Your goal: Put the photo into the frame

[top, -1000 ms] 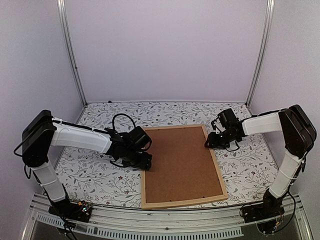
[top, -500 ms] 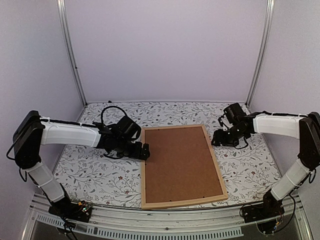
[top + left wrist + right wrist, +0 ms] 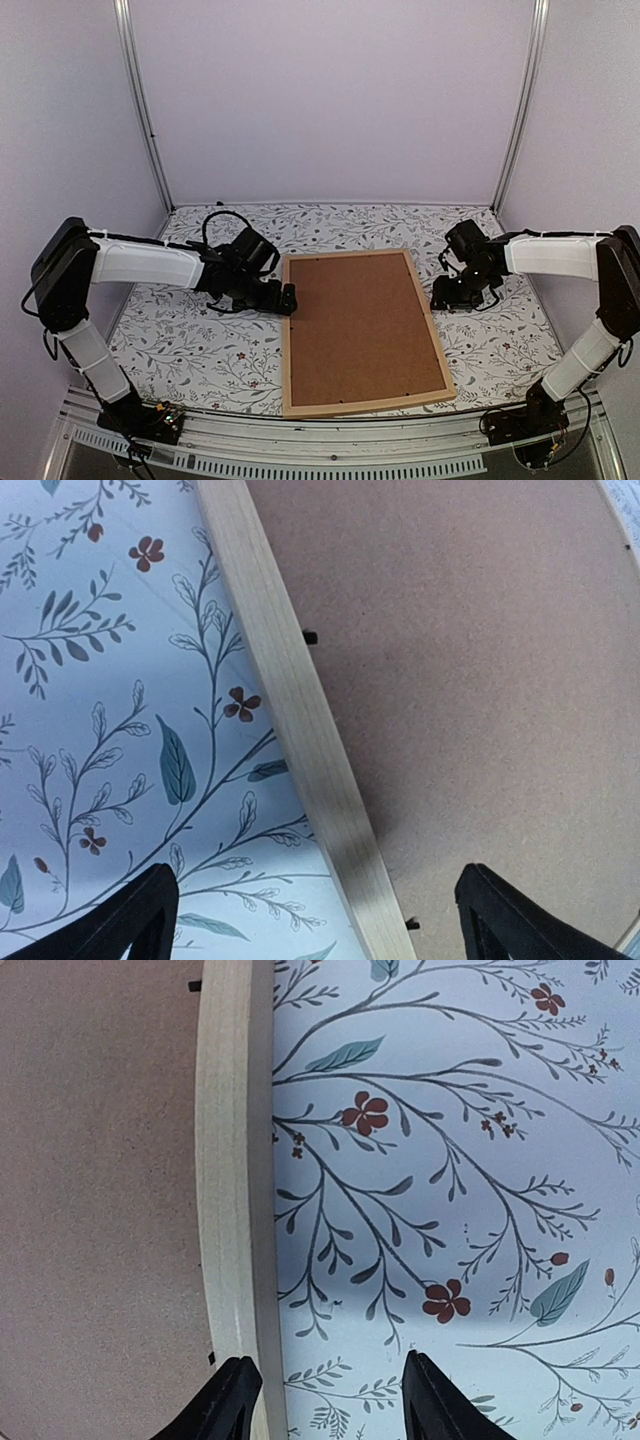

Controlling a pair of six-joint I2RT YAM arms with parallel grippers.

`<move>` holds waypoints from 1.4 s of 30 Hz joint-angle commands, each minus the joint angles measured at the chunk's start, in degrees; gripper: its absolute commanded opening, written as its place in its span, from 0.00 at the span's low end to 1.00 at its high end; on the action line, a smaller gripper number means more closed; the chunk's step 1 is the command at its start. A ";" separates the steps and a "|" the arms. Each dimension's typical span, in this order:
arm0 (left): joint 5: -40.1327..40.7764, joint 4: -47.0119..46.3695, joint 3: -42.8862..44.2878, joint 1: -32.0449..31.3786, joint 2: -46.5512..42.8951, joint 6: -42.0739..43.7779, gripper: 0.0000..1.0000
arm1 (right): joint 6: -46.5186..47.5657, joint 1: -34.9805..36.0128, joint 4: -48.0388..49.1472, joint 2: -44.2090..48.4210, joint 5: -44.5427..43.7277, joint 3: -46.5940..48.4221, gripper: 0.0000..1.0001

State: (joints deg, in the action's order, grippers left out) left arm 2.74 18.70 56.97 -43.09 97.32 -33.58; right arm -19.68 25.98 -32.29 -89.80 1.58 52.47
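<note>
The frame (image 3: pixel 365 403) lay flat on the flowered bench (image 3: pixel 190 350), back side up, with a brown backing board (image 3: pixel 360 320) filling it. The left gripper (image 3: pixel 289 300) stood wide open and empty over the frame's left strip, 1 finger above the bench and the other above the board. The right gripper (image 3: pixel 447 297) was partly open and held nothing, with the frame's right strip just beside its inner finger and patterned bench between the 2 fingers.
</note>
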 commanded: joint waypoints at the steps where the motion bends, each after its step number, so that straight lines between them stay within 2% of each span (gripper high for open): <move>1: -2.30 -2.05 1.13 0.85 1.71 0.74 1.00 | -0.22 1.21 0.19 -0.39 -1.28 -0.43 0.54; 10: -2.30 -2.76 0.80 0.90 2.70 0.73 0.99 | -1.23 3.17 0.29 -2.46 -3.25 -0.44 0.52; 25: -7.96 -7.48 -2.44 0.36 4.60 -1.69 0.97 | -3.46 7.35 -0.79 -5.14 -5.68 1.02 0.52; 42: -9.23 -8.82 -0.29 -4.17 8.99 -3.38 0.92 | -9.84 18.97 -6.61 -16.11 -14.93 8.42 0.50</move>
State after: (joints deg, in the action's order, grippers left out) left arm -3.51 10.63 55.88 -45.36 103.15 -36.64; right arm -27.03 40.29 -37.06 -99.22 -14.96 60.69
